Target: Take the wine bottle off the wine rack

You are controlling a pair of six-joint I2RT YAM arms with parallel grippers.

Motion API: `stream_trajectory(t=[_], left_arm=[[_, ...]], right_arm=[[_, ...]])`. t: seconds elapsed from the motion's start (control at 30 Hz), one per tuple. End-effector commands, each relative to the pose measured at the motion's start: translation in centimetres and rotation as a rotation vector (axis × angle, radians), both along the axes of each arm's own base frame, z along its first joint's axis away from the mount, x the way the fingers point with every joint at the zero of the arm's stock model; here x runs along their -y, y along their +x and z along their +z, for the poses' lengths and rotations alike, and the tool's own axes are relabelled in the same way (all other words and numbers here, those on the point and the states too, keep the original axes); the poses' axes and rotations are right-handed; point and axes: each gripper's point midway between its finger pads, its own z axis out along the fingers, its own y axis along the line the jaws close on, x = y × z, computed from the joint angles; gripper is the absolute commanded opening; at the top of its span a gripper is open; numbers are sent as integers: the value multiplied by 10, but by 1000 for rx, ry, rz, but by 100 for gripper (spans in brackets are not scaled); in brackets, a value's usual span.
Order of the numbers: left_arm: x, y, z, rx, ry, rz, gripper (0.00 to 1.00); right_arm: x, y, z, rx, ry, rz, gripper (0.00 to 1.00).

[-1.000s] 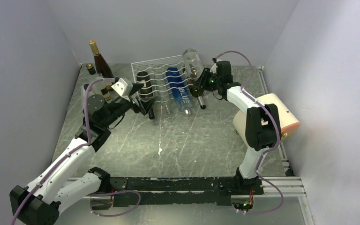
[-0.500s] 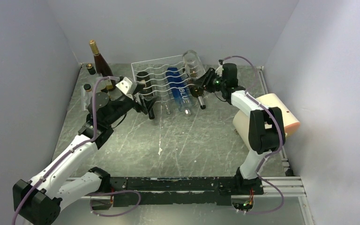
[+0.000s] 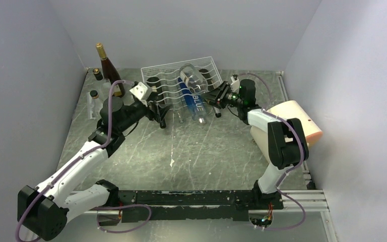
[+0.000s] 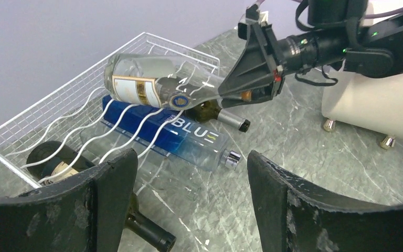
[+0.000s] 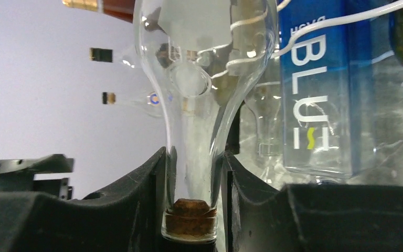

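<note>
The white wire wine rack [image 3: 169, 64] stands at the back middle of the table, also in the left wrist view [image 4: 68, 100]. A clear corked wine bottle [image 3: 191, 78] is held tilted above it. My right gripper [image 3: 216, 97] is shut on this bottle's neck [image 5: 194, 163], at the rack's right front. A blue bottle [image 3: 194, 101] and a dark bottle [image 3: 156, 88] lie in the rack. My left gripper [image 3: 157, 112] is open and empty at the rack's left front [image 4: 189, 163], high above the dark bottle's neck.
A brown bottle [image 3: 108, 68] stands at the back left with two small bottles [image 3: 94, 96] beside it. A cream-and-orange cylinder [image 3: 292, 126] lies at the right, close behind my right arm. Another dark bottle [image 4: 225, 118] lies under the clear one.
The clear bottle's raised base has swung down and left, so it is now held above the rack. My left gripper has come down a little at the rack's left front.
</note>
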Motion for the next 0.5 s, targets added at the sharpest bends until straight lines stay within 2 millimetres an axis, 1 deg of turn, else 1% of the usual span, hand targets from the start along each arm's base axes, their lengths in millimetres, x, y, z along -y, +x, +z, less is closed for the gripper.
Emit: stream_trajectory(t=[0.0,0.07,0.2,0.33,0.47], left_arm=[[4,3,15,33,-4,-7,80],[6,4,13,25,-2,-10,79],[10,5,8,12,2,-25,79],[16,5,3,-7,7,-47,78],[22,4,-2,-34,22,-70,76]], right_arm=[[-6,-22,111,351,158,88,0],[-6,-28,112,335,174,95,0],[-5,-34,107,290,170,96,0],[-5,-46,112,258,199,114,0],[-5,-58,111,195,213,130,0]])
